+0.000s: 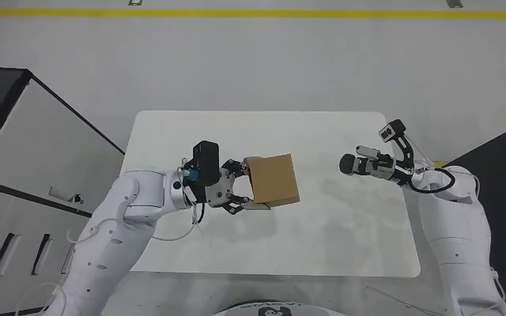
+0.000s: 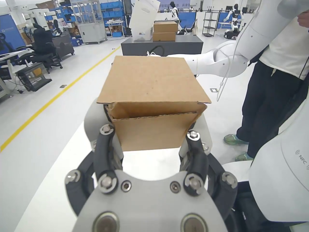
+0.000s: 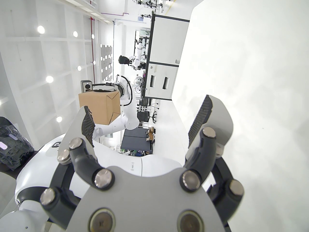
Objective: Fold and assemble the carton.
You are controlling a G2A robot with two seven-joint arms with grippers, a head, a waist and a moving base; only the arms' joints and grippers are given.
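Left gripper (image 2: 149, 126) clamps plain brown carton (image 2: 149, 80); right gripper (image 3: 147, 114) gapes, well apart.

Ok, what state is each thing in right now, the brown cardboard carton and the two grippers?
Brown cardboard carton: squared into a box, near-end flap not fully closed, held clear of the white table.
Left gripper: shut on the carton's sides.
Right gripper: open, empty.
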